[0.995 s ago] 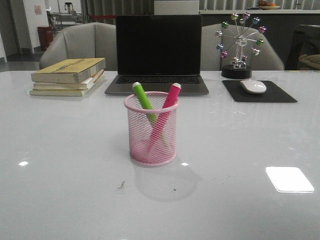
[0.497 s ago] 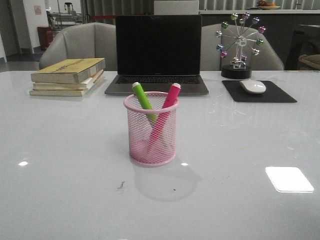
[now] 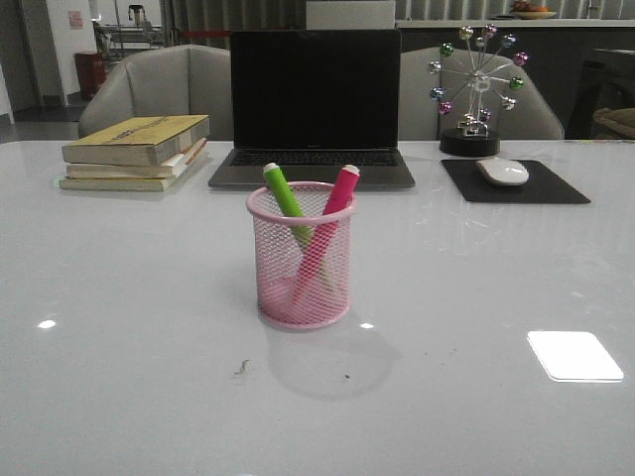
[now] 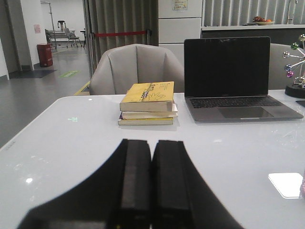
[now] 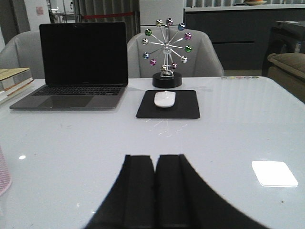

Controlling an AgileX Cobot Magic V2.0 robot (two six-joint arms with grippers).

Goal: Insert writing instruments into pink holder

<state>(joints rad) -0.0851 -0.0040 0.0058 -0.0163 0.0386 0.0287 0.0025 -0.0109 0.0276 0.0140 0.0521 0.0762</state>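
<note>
Basically done: table [image 3: 119,347] first, laptop [image 3: 316,99] behind the pink holder [image 3: 301,260], books [image 3: 136,151] back-left of it, mouse [image 3: 503,171] back-right. Holder stands upright mid-table; green marker [image 3: 284,194] and magenta marker [image 3: 335,198] both sit inside, crossed, tips leaning on the rim. Left gripper [image 4: 151,183] clenched with nothing in it, right gripper [image 5: 154,188] likewise, both well apart from the holder. Best move, I'd say: keep the arms clear so the cup isn't knocked. Nothing on the table has shifted versus the earlier frames.
</note>
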